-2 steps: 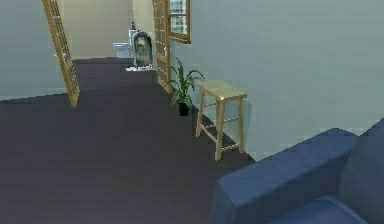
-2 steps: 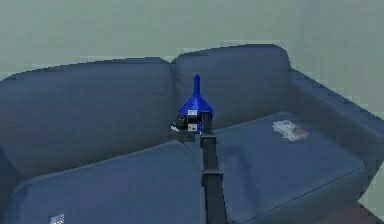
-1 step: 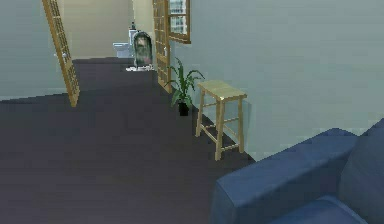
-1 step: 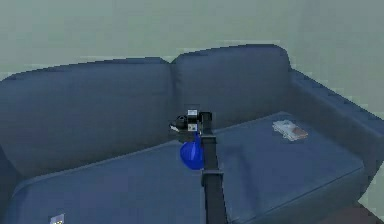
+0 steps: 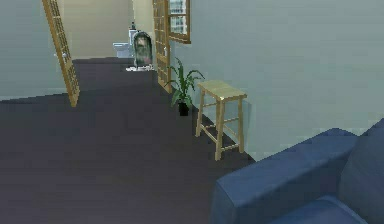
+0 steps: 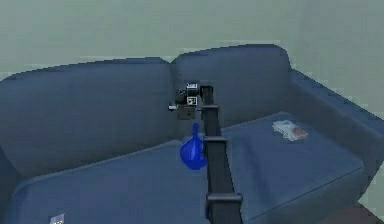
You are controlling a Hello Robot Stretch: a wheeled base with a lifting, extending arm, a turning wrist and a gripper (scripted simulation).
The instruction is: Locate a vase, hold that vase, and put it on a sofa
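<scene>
Dark blue sofa [image 6: 90,110]; vase [image 6: 191,154] (brighter blue, round belly, narrow neck) at hand [image 6: 189,124]; cannot tell whether held.

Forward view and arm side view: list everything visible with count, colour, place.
sofa: 1, blue, across the arm side view; forward view's lower right
vase-shaped thing: 1, blue, over the sofa seat, below the claw
small flat item: 1, white and grey, seat's right
stool: 1, light wood, by the wall
potted plant: 1, green, left of stool
door leaves: 2, wood, flanking far doorway
fixture: 1, white, beyond doorway
arm: 1, dark
claw: 1, dark; cannot tell whether it holds anything
</scene>
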